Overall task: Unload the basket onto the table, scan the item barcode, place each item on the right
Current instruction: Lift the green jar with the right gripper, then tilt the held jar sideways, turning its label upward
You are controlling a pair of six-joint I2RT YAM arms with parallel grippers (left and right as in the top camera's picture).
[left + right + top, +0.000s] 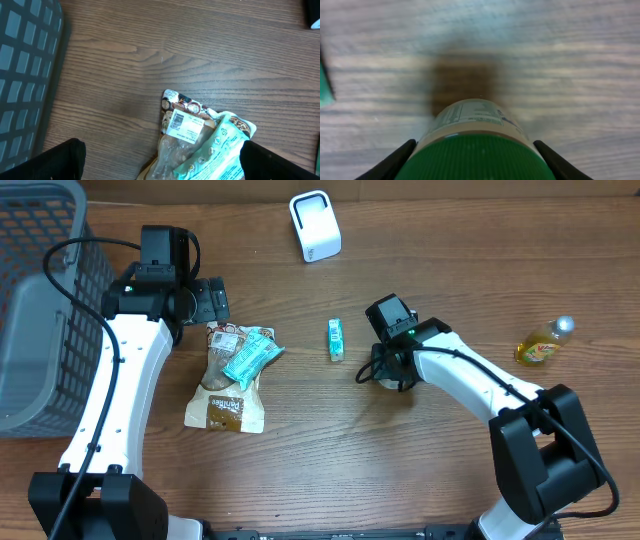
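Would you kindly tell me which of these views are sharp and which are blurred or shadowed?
Overhead: sharp and evenly lit, with only soft shadows. Left wrist: crisp, the bag and its white label in focus. Right wrist: blurred; the jar sits too near the lens, the table grain smears, and a dark shadow lies beyond the jar.

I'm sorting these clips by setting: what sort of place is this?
Probably a mock shop checkout on a wooden table: a white barcode scanner, a grey mesh basket, and packaged goods such as snack bags and a bottle.
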